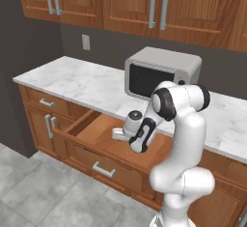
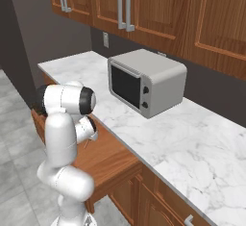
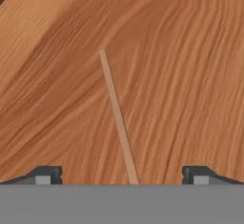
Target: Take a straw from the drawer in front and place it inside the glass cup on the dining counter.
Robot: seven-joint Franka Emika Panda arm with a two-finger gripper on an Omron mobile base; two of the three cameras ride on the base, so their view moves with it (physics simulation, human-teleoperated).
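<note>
Wood-grained drawer [image 1: 103, 139] stands pulled out below the marble tabletop [image 1: 87, 88] that bears the microwave [image 1: 161, 71]. Its floor holds the straw [image 3: 118, 118] — thin, reddish-brown, lying flat. The claw [image 3: 119, 174] hangs over it, released, tips wide on either side, straw between them but not gripped. Judged progress: drawer opened; grasping, carrying and placing in the cup remain.
</note>
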